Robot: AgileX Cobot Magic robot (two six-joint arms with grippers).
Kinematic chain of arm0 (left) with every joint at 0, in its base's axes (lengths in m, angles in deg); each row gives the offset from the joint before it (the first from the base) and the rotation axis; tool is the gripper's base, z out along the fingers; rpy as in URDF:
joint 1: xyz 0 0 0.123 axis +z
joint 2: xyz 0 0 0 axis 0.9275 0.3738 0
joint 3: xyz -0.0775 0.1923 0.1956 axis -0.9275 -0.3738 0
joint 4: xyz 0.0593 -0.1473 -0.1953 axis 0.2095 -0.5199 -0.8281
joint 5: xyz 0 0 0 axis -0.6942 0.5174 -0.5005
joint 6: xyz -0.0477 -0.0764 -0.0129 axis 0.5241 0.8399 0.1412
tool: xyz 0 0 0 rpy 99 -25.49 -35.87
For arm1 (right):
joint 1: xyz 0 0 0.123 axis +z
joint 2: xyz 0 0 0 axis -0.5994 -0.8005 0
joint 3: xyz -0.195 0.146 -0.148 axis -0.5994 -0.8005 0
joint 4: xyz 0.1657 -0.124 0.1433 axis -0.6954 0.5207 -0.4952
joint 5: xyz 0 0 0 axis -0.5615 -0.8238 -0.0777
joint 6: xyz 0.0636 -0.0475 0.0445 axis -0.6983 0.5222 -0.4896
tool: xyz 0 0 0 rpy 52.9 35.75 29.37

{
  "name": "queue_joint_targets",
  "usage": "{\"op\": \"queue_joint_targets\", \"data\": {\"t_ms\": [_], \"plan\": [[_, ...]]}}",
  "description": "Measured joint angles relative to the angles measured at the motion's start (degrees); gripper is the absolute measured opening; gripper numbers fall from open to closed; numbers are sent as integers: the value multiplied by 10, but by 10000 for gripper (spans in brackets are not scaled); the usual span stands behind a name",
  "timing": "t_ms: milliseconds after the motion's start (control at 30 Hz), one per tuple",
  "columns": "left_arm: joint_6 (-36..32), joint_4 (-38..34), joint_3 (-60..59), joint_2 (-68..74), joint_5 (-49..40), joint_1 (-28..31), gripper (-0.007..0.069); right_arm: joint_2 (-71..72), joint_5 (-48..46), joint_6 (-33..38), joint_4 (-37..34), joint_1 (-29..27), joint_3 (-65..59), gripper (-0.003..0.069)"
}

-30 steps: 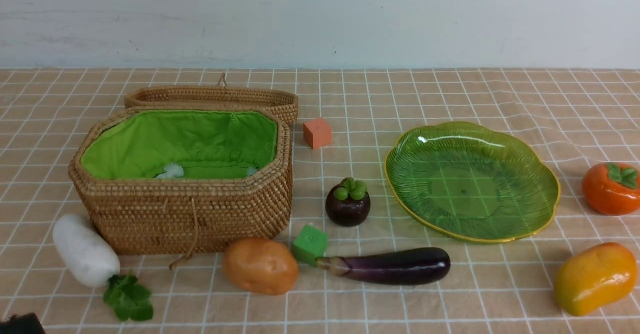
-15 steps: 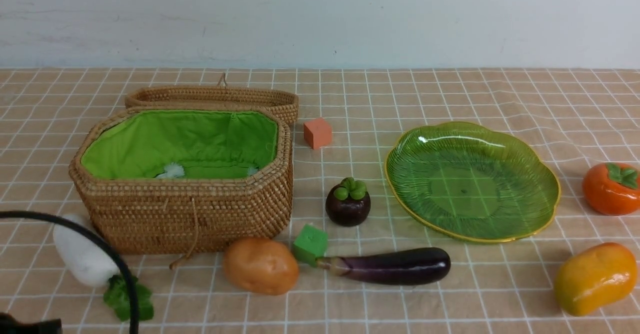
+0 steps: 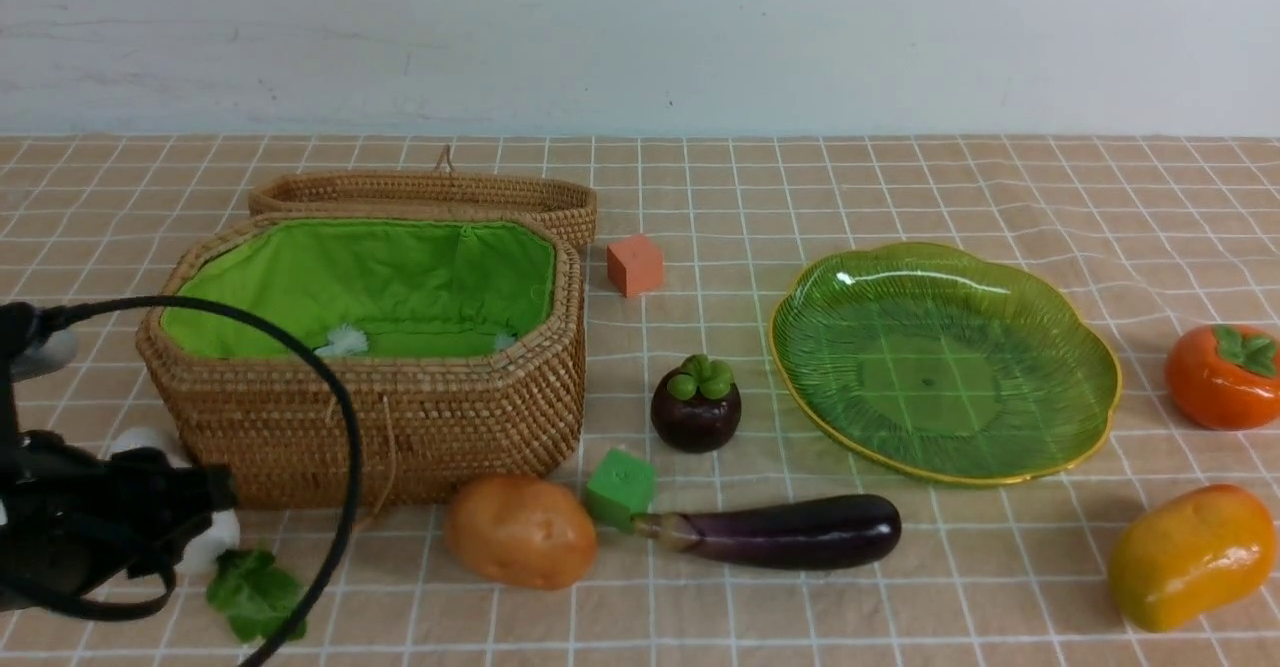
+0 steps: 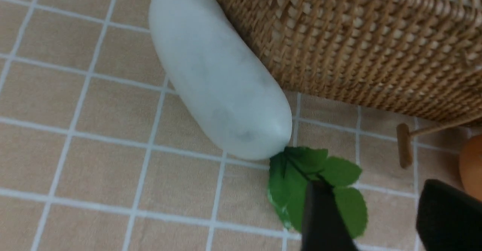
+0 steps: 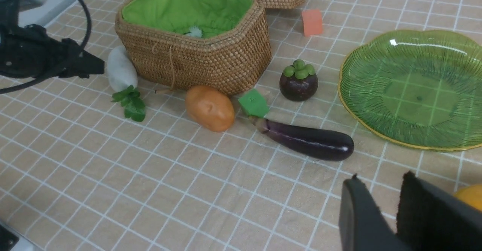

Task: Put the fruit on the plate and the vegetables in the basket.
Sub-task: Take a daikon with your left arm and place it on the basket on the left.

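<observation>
Hovering left gripper: just swung in over the radish, jaws spread
Right gripper: jaws part open
Basket: radish likely first in

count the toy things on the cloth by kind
fruit: 3, dark purple round mangosteen, glossy orange persimmon, yellow-orange mango
vegetables: 3, white leafy radish, brown oval potato, long purple eggplant
cubes: 2, small orange cube, small green cube
total: 8
</observation>
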Motion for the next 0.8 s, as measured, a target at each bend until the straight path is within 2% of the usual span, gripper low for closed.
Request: {"op": "queue_joint_targets", "data": {"t_ms": [33, 133, 200, 267, 500, 567, 667, 767, 800], "plan": [[0, 0, 0, 4, 5, 0, 420, 0, 0, 0, 0, 0, 0, 174], [0, 5, 0, 59, 40, 0, 559, -1, 0, 3, 0, 0, 0, 174], [2, 9, 0, 82, 57, 0, 604, -2, -1, 4, 0, 0, 0, 176], [9, 10, 0, 95, 63, 0, 612, -2, -1, 4, 0, 0, 0, 176], [32, 48, 1, 97, 69, 0, 538, -2, -1, 4, 8, 0, 0, 177], [43, 87, 2, 97, 69, 0, 489, -2, -1, 5, 11, 0, 0, 177], [62, 113, 4, 96, 64, 1, 461, -2, 0, 5, 12, 0, -1, 179], [92, 127, 4, 79, 42, 8, 412, -2, 4, 5, 13, 0, -9, 178], [103, 130, 4, 53, 19, 8, 355, -2, 9, 5, 14, 0, -17, 178]]}}
